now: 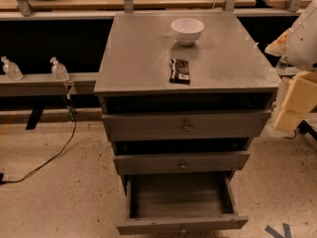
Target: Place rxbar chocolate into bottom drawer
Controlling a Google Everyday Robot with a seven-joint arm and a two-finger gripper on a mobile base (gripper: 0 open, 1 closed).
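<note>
The rxbar chocolate [180, 70], a small flat black wrapper with white markings, lies on the grey cabinet top [138, 53], near its front edge and just in front of the white bowl [187, 30]. The bottom drawer [181, 202] is pulled out, and what shows of its inside is bare. The two shallower drawers above it stand slightly out. My gripper [293, 100] is at the right edge of the view, beside the cabinet's right side. It is well apart from the bar and holds nothing that I can see.
Two small clear bottles [58, 69] stand on a low rail left of the cabinet. A black cable [59, 150] runs across the speckled floor at the left. Wooden benches with metal legs stand behind the cabinet.
</note>
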